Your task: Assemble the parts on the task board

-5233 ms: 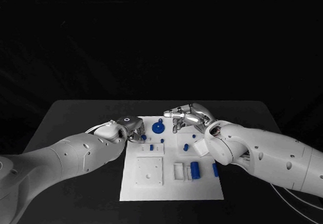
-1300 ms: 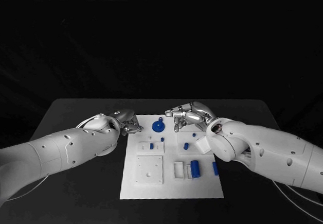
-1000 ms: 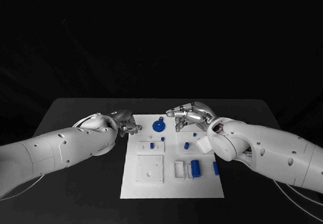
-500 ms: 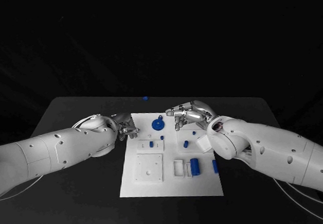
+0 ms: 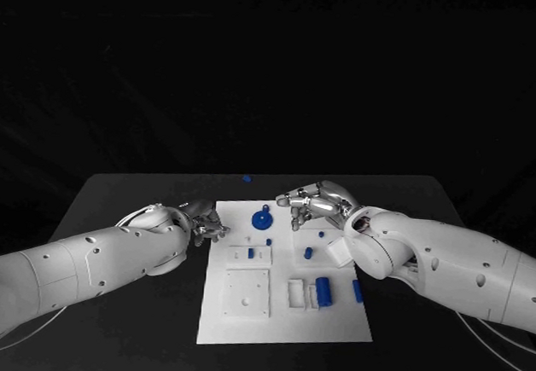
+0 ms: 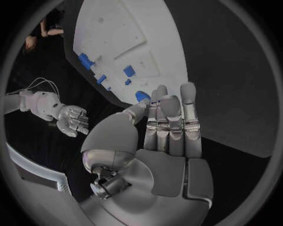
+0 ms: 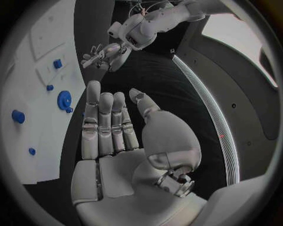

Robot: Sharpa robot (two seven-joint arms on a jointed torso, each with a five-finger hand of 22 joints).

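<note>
**Both hands empty at the far end of the task board**

While the left hand (image 5: 204, 219) hangs just off the far left corner of the task board (image 5: 277, 323), its fingers (image 6: 171, 117) are partly curled, one bent in front of the others, with nothing in them; the left wrist view shows the palm bare and the thumb tip close against the fingers. The right hand (image 5: 316, 202) is over the board's far edge, near its right corner, and it too holds nothing: in the right wrist view its fingers (image 7: 106, 122) stretch out flat together, the thumb off to one side.

Between the two hands, on the far part of the board, lies a round blue disc with a small tab (image 5: 260, 220). Nearer the robot from it are a small blue block (image 5: 249, 253) seated in a raised white mount and a short blue peg (image 5: 310, 251). A tiny blue piece (image 5: 322, 235) sits close under the right hand. Toward the middle of the board stands a blue cylinder (image 5: 324, 289) beside a white open frame (image 5: 296, 293), with a narrow blue bar (image 5: 357, 291) at the right edge. A square white plate with holes (image 5: 246, 292) takes up the left middle.

On the black table (image 5: 119, 192), beyond the board's far edge, rests one small blue piece (image 5: 246, 179), well apart from the board.
</note>
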